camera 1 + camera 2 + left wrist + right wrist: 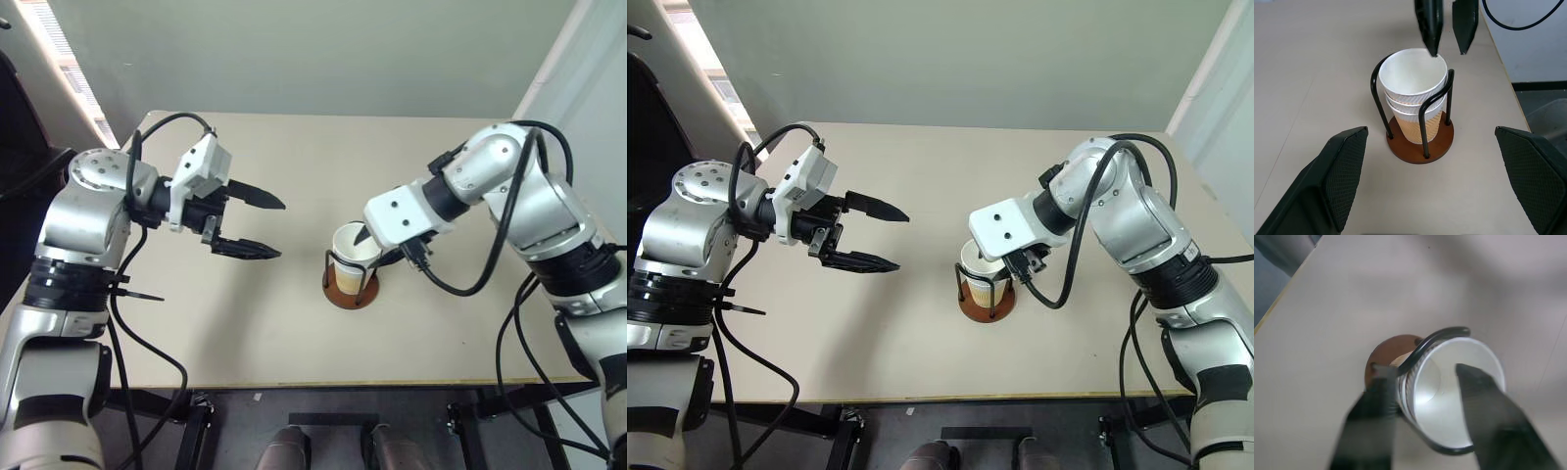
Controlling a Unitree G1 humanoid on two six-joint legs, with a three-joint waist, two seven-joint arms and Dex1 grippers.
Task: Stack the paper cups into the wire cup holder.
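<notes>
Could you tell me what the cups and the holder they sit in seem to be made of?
The paper cups look like paper: matte tan walls, white inside, rolled white rims. The wire cup holder appears to have a smooth reddish-brown disc base, perhaps wood or plastic, and thin black loops that look like coated metal wire.

The paper cups are seen as white inside, with white rolled rims, and tan-yellow on the outer wall, where a faint diagonal ribbing is shown. The wire cup holder is made up of a reddish-brown disc base and thin black wire loops. The counter is coloured a plain pale beige, edged in a slightly yellower strip. The left claw is fitted with black fingers whose inner pads are marked with a fine cross-hatched pattern. The right claw is likewise black.
</notes>
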